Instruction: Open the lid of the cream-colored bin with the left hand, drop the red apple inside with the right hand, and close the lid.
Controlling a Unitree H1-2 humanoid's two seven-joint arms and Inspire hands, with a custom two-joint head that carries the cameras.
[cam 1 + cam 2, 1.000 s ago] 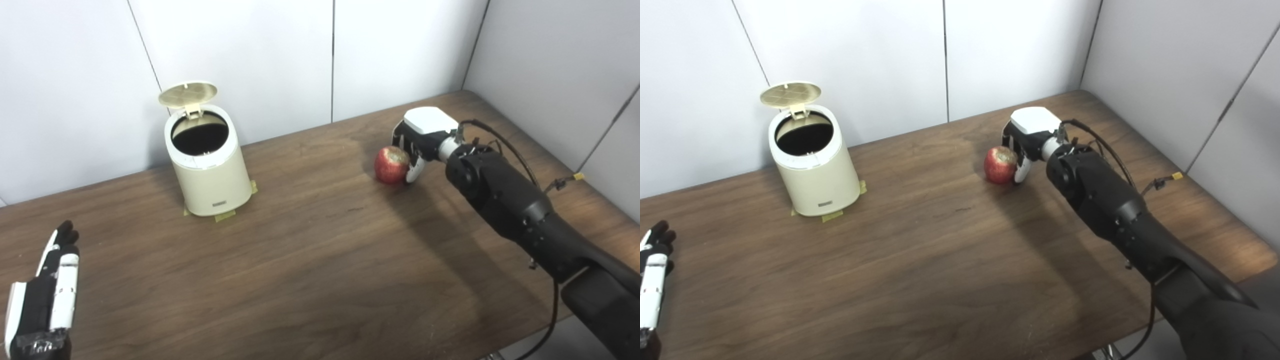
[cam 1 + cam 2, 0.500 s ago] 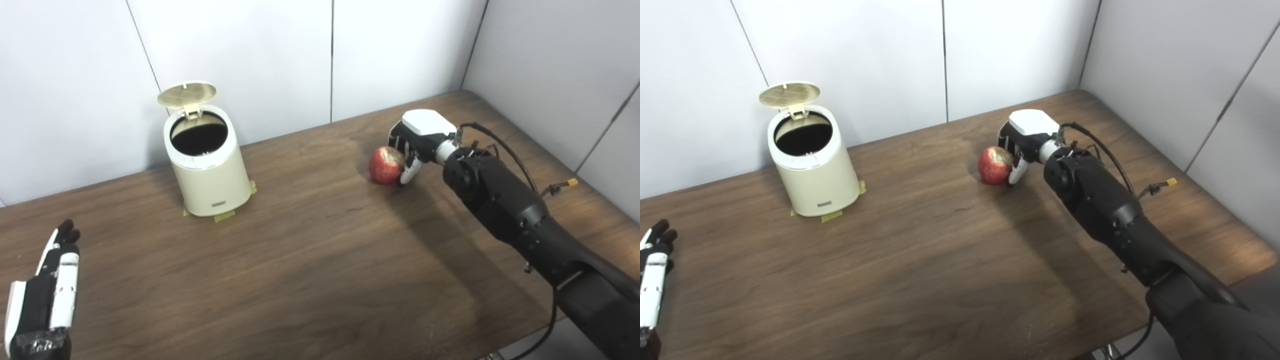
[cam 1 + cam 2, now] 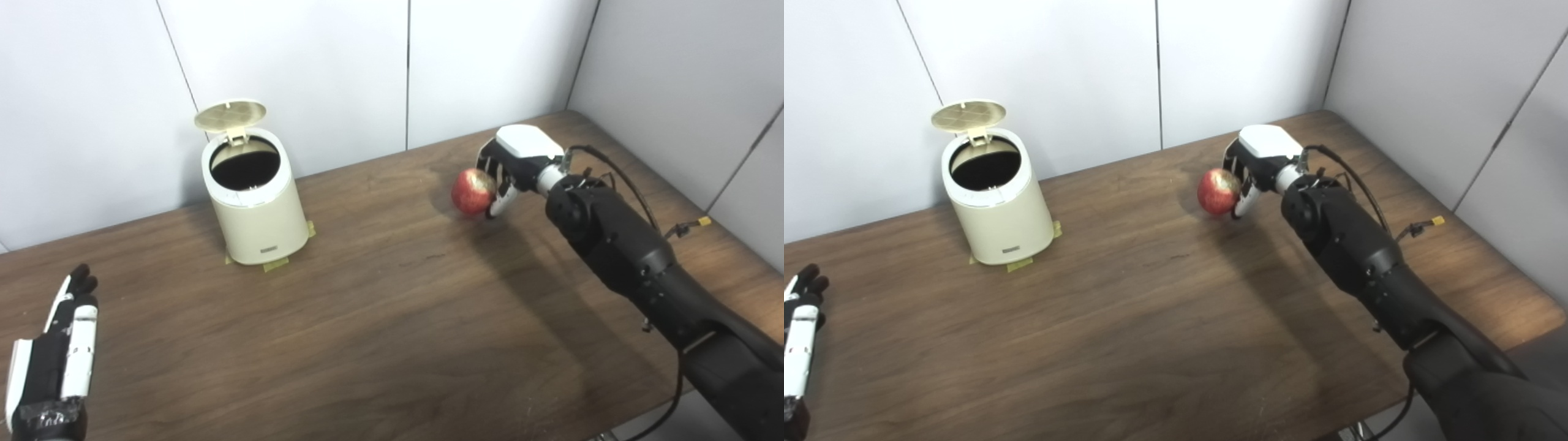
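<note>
Red apple (image 3: 472,191) ×1, in right hand (image 3: 511,164) | bin (image 3: 256,205) ×1, lid (image 3: 230,115) up

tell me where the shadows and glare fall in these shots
Left eye view: the right hand and apple cast a soft shadow on the table below them; the bin mouth is black. Right eye view: a bright patch lights the table's right edge.

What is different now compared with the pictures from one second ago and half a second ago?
The right hand, shut on the red apple, has raised it off the table and carried it a little toward the bin; a second ago the apple rested on the wood. The bin, its open lid and the open left hand stayed as they were.
</note>
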